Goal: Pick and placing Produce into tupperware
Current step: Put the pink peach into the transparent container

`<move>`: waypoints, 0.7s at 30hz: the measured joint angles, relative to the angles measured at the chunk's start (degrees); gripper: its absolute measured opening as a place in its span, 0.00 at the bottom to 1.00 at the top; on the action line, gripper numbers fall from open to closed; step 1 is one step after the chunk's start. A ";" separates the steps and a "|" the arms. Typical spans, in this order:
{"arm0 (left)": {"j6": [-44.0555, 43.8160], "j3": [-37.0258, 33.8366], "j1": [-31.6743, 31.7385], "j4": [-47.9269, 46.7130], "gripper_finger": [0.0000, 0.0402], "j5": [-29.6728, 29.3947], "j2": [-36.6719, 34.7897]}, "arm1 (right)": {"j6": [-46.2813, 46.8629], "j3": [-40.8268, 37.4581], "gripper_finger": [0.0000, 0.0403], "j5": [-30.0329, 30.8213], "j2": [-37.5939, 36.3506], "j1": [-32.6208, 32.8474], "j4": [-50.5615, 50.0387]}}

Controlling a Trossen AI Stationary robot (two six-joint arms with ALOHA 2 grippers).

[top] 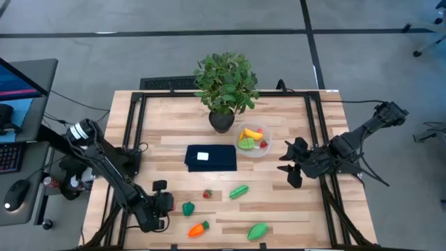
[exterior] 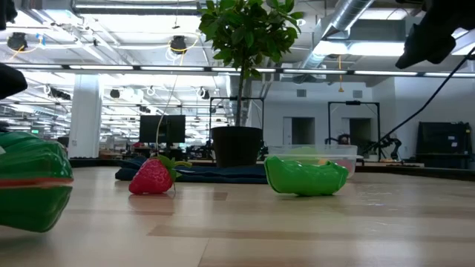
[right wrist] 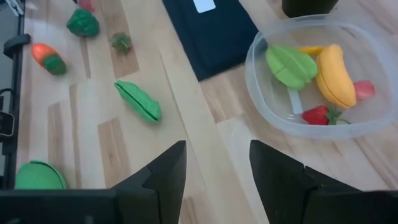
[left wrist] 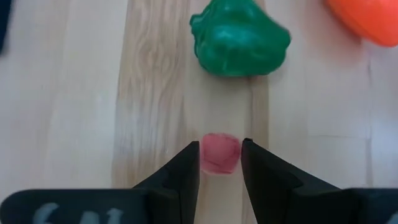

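From above, the pale wooden worktop [top: 279, 202] carries a leafy green potted plant [top: 224, 87] at the back, a dark blue rectangle with a white label [top: 210, 157] just in front of it, and the small round clear plastic tupperware [top: 252, 140] beside the plant's pot. Yellow, green and red toy pieces lie inside the tupperware. Loose produce sits nearer the front: a small red strawberry [top: 207, 194], a long light-green pod [top: 239, 191], a dark green lumpy vegetable [top: 188, 208], an orange carrot with a green top [top: 198, 228] and a rounded green piece [top: 257, 231]. The left gripper [top: 166, 203] is low at the front left, just beside the dark green vegetable; the right gripper [top: 291, 167] hangs to the right of the tupperware.

At worktop level, the strawberry [exterior: 151, 177] and the green pod [exterior: 306, 176] stand out in front of the plant's pot [exterior: 237, 146], with a big green piece [exterior: 33, 182] close to the lens at the left edge.

The left wrist view shows that arm's dark fingers [left wrist: 186, 180] partly open over a tiny red berry [left wrist: 219, 152] resting on the wood — the dark green vegetable [left wrist: 239, 38] lies just ahead.

The right wrist view shows its fingers [right wrist: 163, 174] apart with nothing between them, above bare wood. The tupperware [right wrist: 273, 115] holds a yellow banana [right wrist: 336, 76], a light-green piece [right wrist: 291, 67] and a strawberry [right wrist: 318, 115].
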 joint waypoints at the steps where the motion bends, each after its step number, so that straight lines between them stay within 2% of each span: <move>1: 0.02 0.00 0.02 0.12 0.27 0.00 0.43 | 0.01 0.00 0.42 0.01 0.00 0.00 0.22; 9: 0.78 0.00 0.07 2.90 0.29 -0.75 2.62 | 1.07 0.00 0.41 0.66 0.00 0.00 0.37; 21: 1.14 0.00 0.72 0.99 0.37 -1.52 2.66 | 1.03 0.00 0.41 2.58 0.00 0.00 0.37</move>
